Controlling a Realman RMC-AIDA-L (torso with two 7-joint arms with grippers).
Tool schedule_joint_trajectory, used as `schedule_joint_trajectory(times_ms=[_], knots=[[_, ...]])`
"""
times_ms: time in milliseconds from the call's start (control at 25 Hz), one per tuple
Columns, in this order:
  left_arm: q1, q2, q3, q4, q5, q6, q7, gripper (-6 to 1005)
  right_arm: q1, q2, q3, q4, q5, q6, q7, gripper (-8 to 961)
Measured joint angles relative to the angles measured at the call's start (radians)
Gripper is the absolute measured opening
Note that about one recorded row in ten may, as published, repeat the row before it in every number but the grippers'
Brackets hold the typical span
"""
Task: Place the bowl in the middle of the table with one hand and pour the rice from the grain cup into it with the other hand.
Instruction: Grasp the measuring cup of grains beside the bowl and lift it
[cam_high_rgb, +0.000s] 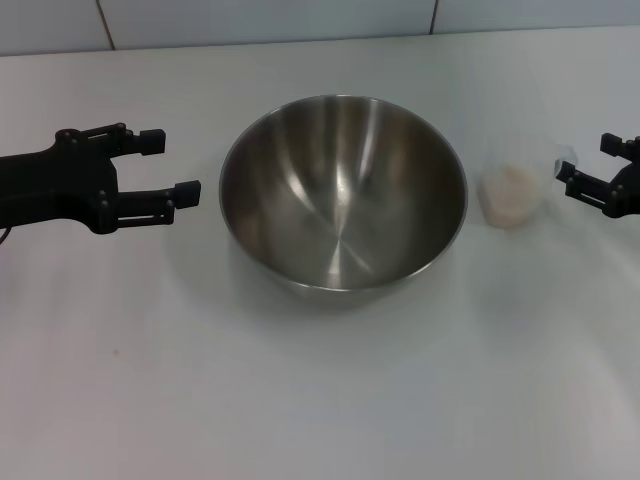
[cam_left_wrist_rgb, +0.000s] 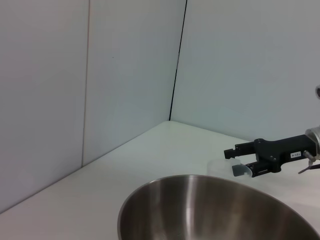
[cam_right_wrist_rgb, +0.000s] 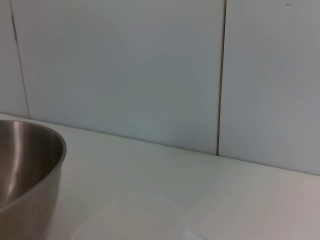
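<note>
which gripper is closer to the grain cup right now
Right. The right gripper is open just beside the grain cup, on its outer side. The left gripper is open on the far side of the bowl from the cup.

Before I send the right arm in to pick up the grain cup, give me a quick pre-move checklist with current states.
1. Bowl in the middle of the table: ok.
2. Bowl empty, ready for the pour: ok.
3. Left gripper open, clear of the bowl's rim: ok.
4. Grain cup upright beside the bowl, rice inside: ok.
5. Right gripper open, beside the cup, not gripping: ok.
6. Fingers lined up around the cup: cannot tell.
</note>
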Motion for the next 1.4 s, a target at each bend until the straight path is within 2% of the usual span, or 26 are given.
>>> schedule_joint_trajectory(times_ms=[1400], knots=[[-0.015, 0.003, 0.0, -0.009, 0.005, -0.006, 0.015, 832, 0.035, 0.002, -0.013, 0.022, 0.008, 0.05, 0.0, 757]])
